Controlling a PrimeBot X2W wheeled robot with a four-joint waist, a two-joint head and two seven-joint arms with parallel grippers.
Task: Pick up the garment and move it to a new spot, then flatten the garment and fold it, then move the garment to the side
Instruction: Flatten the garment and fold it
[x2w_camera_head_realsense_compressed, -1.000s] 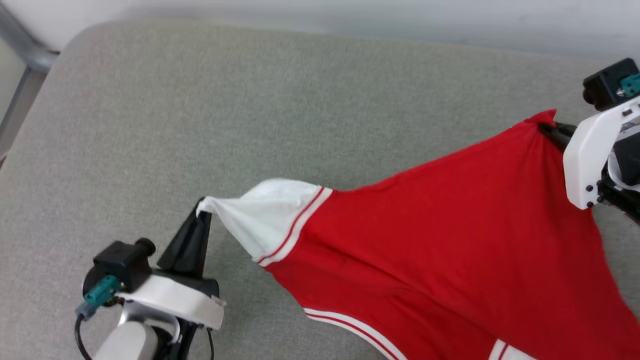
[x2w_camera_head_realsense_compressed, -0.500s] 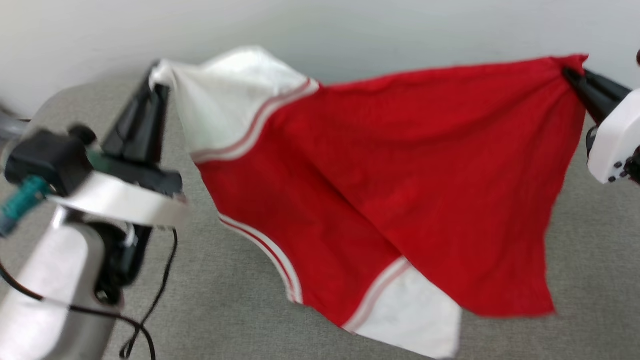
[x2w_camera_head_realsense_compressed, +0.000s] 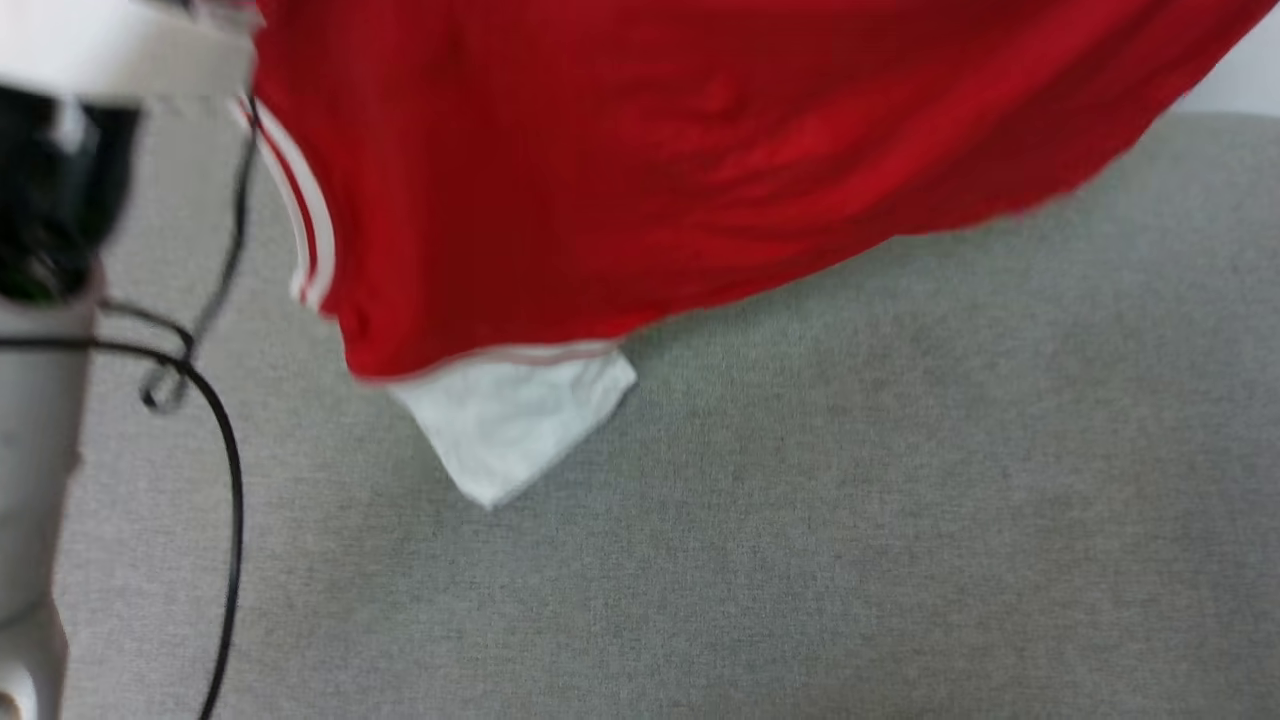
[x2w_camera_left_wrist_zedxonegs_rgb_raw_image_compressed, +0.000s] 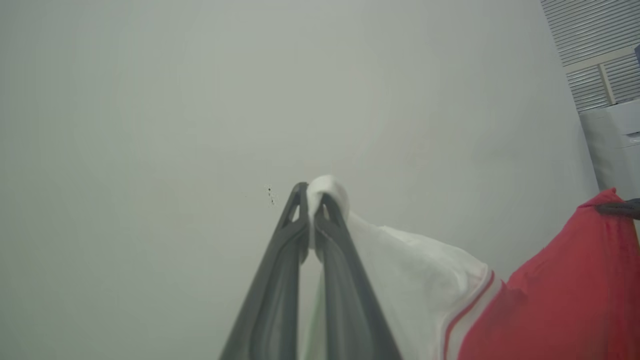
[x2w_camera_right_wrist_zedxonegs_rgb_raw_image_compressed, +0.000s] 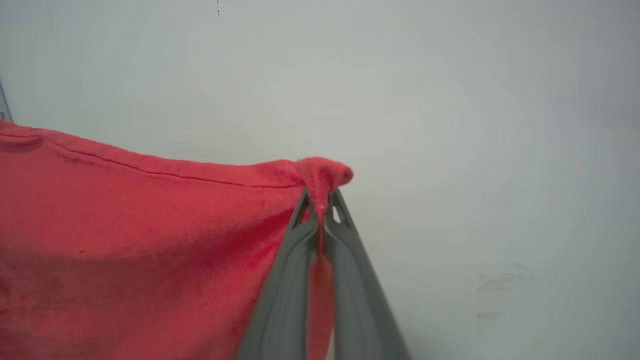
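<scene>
The red garment (x2w_camera_head_realsense_compressed: 650, 160) hangs stretched across the top of the head view, above the grey cushion (x2w_camera_head_realsense_compressed: 850, 500). One white sleeve (x2w_camera_head_realsense_compressed: 515, 420) dangles from its lower edge, close to the cushion. In the left wrist view my left gripper (x2w_camera_left_wrist_zedxonegs_rgb_raw_image_compressed: 311, 192) is shut on the tip of the other white sleeve (x2w_camera_left_wrist_zedxonegs_rgb_raw_image_compressed: 400, 270), held up against a pale wall. In the right wrist view my right gripper (x2w_camera_right_wrist_zedxonegs_rgb_raw_image_compressed: 320, 200) is shut on a red hem corner of the garment (x2w_camera_right_wrist_zedxonegs_rgb_raw_image_compressed: 125, 240). Its printed chest letters are hidden.
My left arm's pale forearm (x2w_camera_head_realsense_compressed: 30, 450) and its black cable (x2w_camera_head_realsense_compressed: 225, 450) stand at the head view's left edge. A slatted vent (x2w_camera_left_wrist_zedxonegs_rgb_raw_image_compressed: 595, 50) and a white unit (x2w_camera_left_wrist_zedxonegs_rgb_raw_image_compressed: 615, 145) show at the right of the left wrist view.
Both grippers have lifted the garment from low over the cushion to high in the air, passing out of the top of the head view. The lower white sleeve now hangs free.
</scene>
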